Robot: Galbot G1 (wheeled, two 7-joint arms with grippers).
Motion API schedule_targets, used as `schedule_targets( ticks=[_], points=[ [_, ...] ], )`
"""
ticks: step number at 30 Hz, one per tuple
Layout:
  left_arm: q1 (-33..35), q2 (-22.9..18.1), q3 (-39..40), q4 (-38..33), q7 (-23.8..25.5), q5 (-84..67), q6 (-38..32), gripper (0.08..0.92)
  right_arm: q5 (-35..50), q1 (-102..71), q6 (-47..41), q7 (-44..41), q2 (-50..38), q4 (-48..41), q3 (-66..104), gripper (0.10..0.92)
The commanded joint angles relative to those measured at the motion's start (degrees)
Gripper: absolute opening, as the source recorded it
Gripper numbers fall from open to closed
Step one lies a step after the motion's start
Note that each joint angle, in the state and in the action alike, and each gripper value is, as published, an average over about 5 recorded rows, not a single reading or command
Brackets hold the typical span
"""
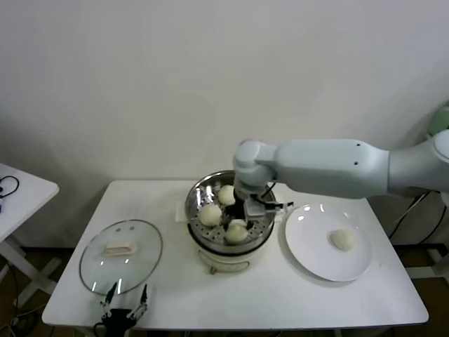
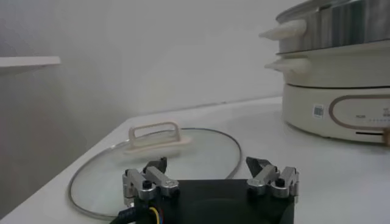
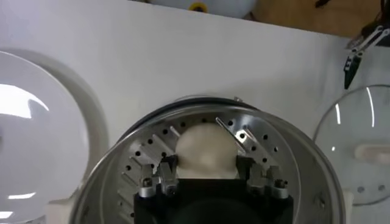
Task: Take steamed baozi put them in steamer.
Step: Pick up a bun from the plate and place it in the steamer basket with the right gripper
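Note:
The steamer point(image 1: 193, 203) stands mid-table, with three baozi on its perforated tray: one at the left point(image 1: 210, 214), one at the back point(image 1: 226, 194), one at the front point(image 1: 237, 230). My right gripper point(image 1: 244, 217) reaches down into the pot. In the right wrist view the gripper point(image 3: 206, 163) is shut on the front baozi point(image 3: 206, 146), low over the perforated tray point(image 3: 268, 146). A fourth baozi point(image 1: 343, 239) lies on the white plate point(image 1: 312, 263). My left gripper point(image 1: 126, 302) is open and empty at the table's front left edge.
The glass lid point(image 1: 121, 256) with a white handle lies flat at the front left, just beyond the left gripper point(image 2: 207, 165); it also shows in the left wrist view point(image 2: 183, 146). The steamer's white base point(image 2: 341, 109) stands to the lid's right. A second white table point(image 1: 17, 193) is at far left.

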Motion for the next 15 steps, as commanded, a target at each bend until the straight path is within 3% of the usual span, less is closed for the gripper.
schedule_targets(
  ticks=[1, 4, 10, 15],
  points=[
    [-0.02, -0.02, -0.04, 0.1, -0.01, -0.02, -0.03, 0.823, -3.65, -4.25, 0.64, 0.66, 2.07, -1.94, 1.54, 0.645],
    [0.04, -0.01, -0.08, -0.02, 0.0, -0.05, 0.03, 0.823, -2.09, -2.87, 0.91, 0.45, 2.04, -1.8, 1.39, 0.663],
    [0.22, -0.09, -0.06, -0.41, -0.04, 0.02, 0.16, 0.823, 4.74, 3.43, 1.66, 0.51, 1.9, -4.29, 1.67, 0.795],
    [0.5, -0.13, -0.08, -0.99, -0.03, -0.06, 0.28, 0.823, 17.0, 14.91, 3.2, -2.49, 0.15, -9.33, -3.23, 0.822]
  ],
)
